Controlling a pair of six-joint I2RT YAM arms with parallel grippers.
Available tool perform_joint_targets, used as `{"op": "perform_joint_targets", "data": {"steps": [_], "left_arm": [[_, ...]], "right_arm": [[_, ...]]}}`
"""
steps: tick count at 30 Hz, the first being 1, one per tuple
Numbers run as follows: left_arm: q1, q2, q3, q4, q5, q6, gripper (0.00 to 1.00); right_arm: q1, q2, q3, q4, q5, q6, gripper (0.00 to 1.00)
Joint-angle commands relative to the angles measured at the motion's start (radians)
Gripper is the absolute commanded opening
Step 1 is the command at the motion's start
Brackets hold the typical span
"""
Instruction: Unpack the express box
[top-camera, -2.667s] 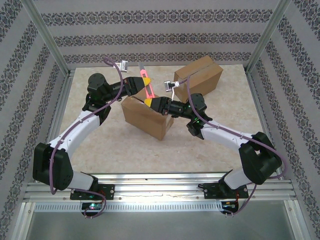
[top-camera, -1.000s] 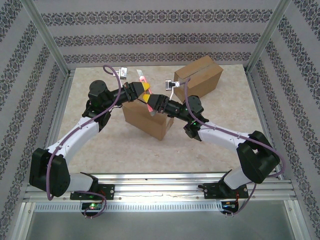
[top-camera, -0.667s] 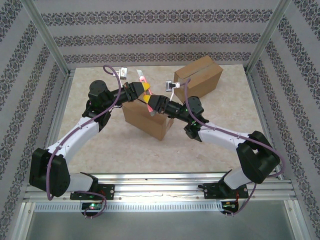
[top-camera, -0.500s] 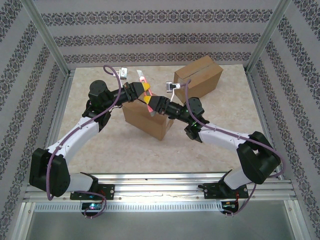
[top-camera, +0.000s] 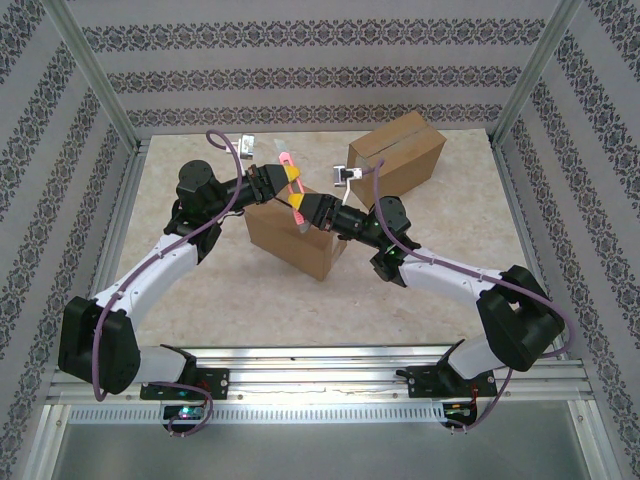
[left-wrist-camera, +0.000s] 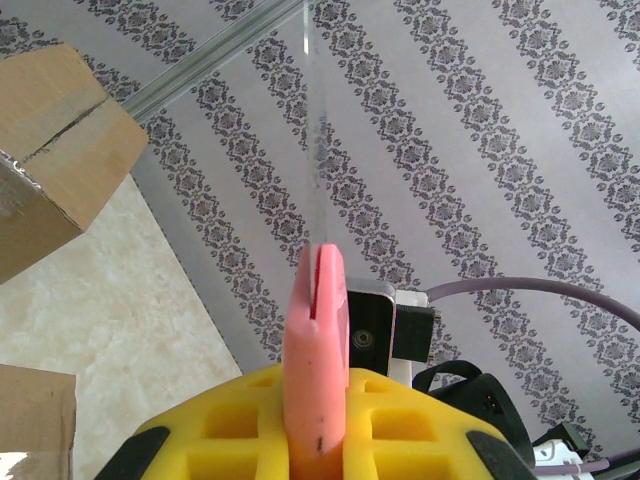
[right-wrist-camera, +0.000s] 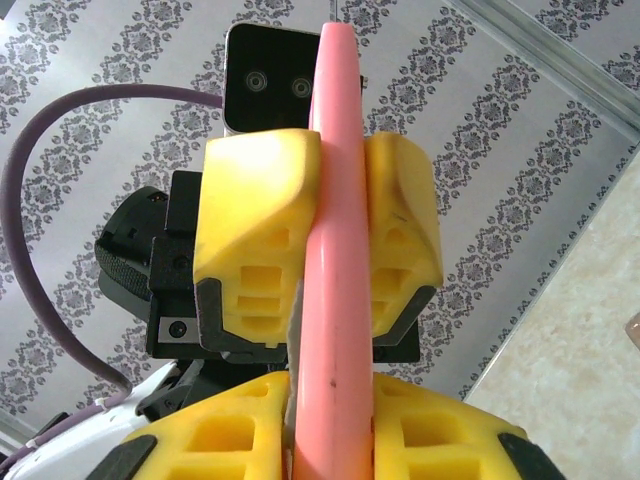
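Observation:
A pink-handled knife (top-camera: 294, 192) with a thin blade pointing up and away is held over the near cardboard box (top-camera: 290, 240). My left gripper (top-camera: 289, 176) is shut on the handle's upper part; in the left wrist view its yellow fingers (left-wrist-camera: 220, 430) clamp the pink handle (left-wrist-camera: 316, 350) below the blade (left-wrist-camera: 312, 150). My right gripper (top-camera: 302, 208) grips the same handle lower down. In the right wrist view the handle (right-wrist-camera: 336, 250) runs between my own yellow fingers (right-wrist-camera: 225, 435), pressed on both sides, with the left gripper's fingers (right-wrist-camera: 258, 240) just above.
A second cardboard box (top-camera: 397, 157) with a seam along its top stands at the back right, also in the left wrist view (left-wrist-camera: 50, 150). Patterned walls and metal posts (top-camera: 95, 75) enclose the table. Open tabletop (top-camera: 250, 300) lies in front of the near box.
The right gripper has closed onto the pink handle below the left gripper. The right forearm barely moved. The left arm and knife stayed put.

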Motion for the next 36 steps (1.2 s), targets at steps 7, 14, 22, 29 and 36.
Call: {"op": "perform_joint_targets", "data": {"steps": [7,14,22,29,36], "left_arm": [[-0.003,-0.040,0.029,-0.088,-0.006,0.082,0.85],[0.077,-0.098,0.137,-0.504,-0.120,0.307,1.00],[0.143,-0.040,0.258,-0.967,-0.456,0.557,1.00],[0.145,0.081,0.243,-0.919,-0.465,0.630,1.00],[0.146,0.207,0.273,-0.831,-0.465,0.666,1.00]], "right_arm": [[-0.006,-0.061,-0.027,-0.005,0.084,-0.041,0.00],[-0.063,-0.184,-0.139,-0.092,0.123,-0.054,0.00],[-0.156,-0.456,-0.301,-0.441,0.193,-0.153,0.00],[-0.162,-0.742,-0.411,-0.743,0.312,-0.217,0.00],[-0.147,-0.767,-0.453,-0.807,0.386,-0.232,0.00]]}}
